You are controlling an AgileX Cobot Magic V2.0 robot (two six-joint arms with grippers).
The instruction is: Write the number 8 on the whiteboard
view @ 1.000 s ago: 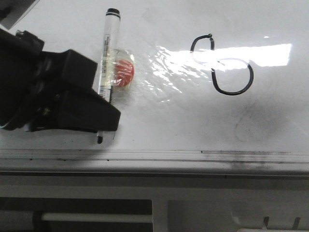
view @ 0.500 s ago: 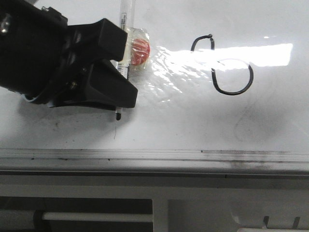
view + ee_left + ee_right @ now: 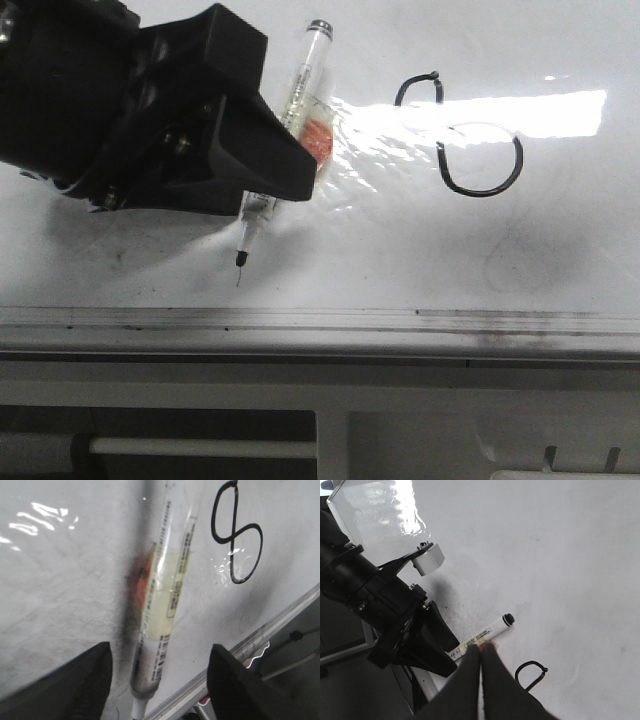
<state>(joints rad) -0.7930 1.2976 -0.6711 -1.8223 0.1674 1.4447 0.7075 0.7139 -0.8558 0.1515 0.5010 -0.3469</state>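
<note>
Glare: overhead light is streaking across the whiteboard (image 3: pixel 560 250) | Shadow: pooling grey under the left tool (image 3: pixel 262 185) | Blur: softening the left wrist view

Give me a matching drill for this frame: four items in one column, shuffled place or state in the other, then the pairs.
Things:
1. number 8
2. marker
3. left gripper
4. right gripper

Places or states:
A. fingers pressed together, nothing between them
B. drawn in thin black line on the whiteboard, to the right in the front view
C. lying on the board between two spread fingers, tip toward the near edge rail
D. open, fingers either side of the marker

Pairs: 1-B, 2-C, 3-D, 4-A
</note>
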